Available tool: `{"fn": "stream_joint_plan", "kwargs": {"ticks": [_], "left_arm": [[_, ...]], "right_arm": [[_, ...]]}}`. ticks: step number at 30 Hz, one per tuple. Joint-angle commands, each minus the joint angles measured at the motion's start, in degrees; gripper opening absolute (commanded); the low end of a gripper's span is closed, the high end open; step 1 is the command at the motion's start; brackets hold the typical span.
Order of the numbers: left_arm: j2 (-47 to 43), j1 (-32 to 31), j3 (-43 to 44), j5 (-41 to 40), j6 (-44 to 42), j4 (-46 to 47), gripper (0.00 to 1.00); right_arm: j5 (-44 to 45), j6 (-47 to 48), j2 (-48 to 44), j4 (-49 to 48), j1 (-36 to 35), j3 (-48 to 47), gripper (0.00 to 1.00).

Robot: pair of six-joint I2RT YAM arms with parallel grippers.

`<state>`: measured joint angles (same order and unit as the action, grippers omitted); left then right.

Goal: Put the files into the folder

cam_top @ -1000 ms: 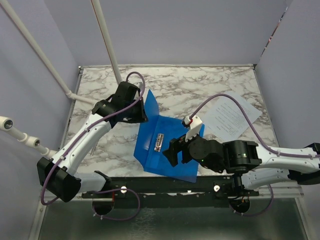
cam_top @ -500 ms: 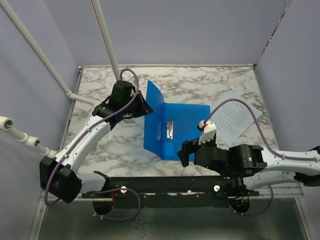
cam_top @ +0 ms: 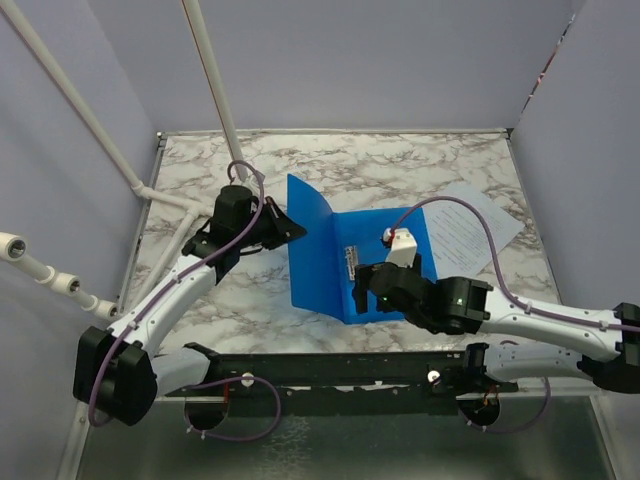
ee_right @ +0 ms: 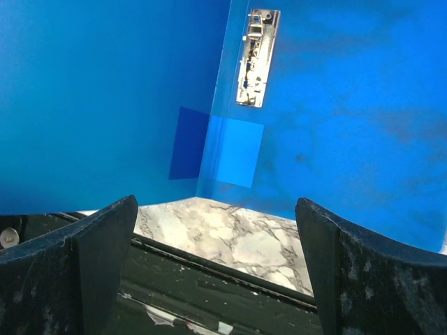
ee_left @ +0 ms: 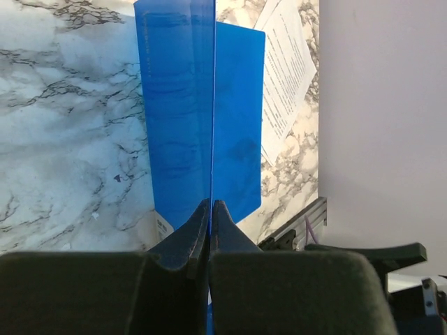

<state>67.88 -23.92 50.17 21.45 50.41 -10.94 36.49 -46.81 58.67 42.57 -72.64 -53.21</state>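
The blue folder (cam_top: 385, 232) lies open in the middle of the marble table, and its metal clip (cam_top: 351, 263) shows inside. My left gripper (cam_top: 296, 229) is shut on the edge of the left cover (cam_top: 312, 250) and holds it upright. In the left wrist view the fingers (ee_left: 188, 234) pinch that cover (ee_left: 178, 105) edge-on. My right gripper (cam_top: 364, 290) is open and empty over the folder's near edge. Its wrist view shows the open jaws (ee_right: 215, 206) before the blue inside and the clip (ee_right: 257, 59). The files (cam_top: 470, 228) lie flat to the right of the folder, and they also show in the left wrist view (ee_left: 286, 70).
White pipes (cam_top: 215, 80) slant down at the back left. A black rail (cam_top: 330, 365) runs along the table's near edge. Purple walls (cam_top: 580, 150) close in the table (cam_top: 400, 165) on three sides.
The folder has turned and shifted, and its left cover now stands further open. My right gripper has moved down and slightly right, over the folder's near edge by the clip.
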Motion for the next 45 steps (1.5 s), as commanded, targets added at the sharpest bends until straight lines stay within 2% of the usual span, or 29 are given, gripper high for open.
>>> {"fn": "stream_joint_plan", "kwargs": {"ticks": [1, 12, 29, 34, 37, 38, 41, 44, 45], "left_arm": [[-4.91, 2.27, -5.39, 1.07, 0.68, 5.14, 0.0], [-11.43, 5.68, -16.81, -0.13, -1.49, 3.62, 0.0], [-13.54, 5.97, -21.3, -5.15, -4.23, -3.02, 0.0], [-12.4, 5.93, -22.15, -6.93, -4.07, -5.35, 0.12], [-12.04, 5.98, -22.03, -7.93, -3.54, -6.89, 0.28], [-11.8, 6.02, -21.74, -8.16, -3.49, -7.55, 0.35], [-11.25, 6.05, -19.77, -11.4, -4.18, -11.76, 0.69], [-11.13, 6.07, -17.34, -14.91, -6.2, -15.9, 0.85], [-11.41, 6.04, -16.7, -16.01, -6.54, -16.96, 0.87]], "right_arm": [[-9.26, 4.33, 3.65, -10.17, 2.82, 1.64, 1.0], [-19.32, 2.84, 15.83, -19.57, 7.96, 4.22, 1.0], [-18.04, -0.17, 25.68, -21.38, 9.89, 8.99, 1.0], [-17.64, -0.56, 28.22, -21.27, 9.89, 9.81, 1.0], [-17.54, -0.84, 29.04, -21.56, 9.88, 10.8, 1.0], [-17.39, -0.9, 29.42, -21.53, 9.89, 10.98, 1.0], [-16.96, -1.24, 30.52, -21.31, 9.89, 11.87, 1.0], [-16.56, -1.55, 31.56, -21.14, 9.89, 12.46, 1.0], [-16.46, -1.55, 31.92, -21.15, 9.89, 12.61, 1.0]]}}
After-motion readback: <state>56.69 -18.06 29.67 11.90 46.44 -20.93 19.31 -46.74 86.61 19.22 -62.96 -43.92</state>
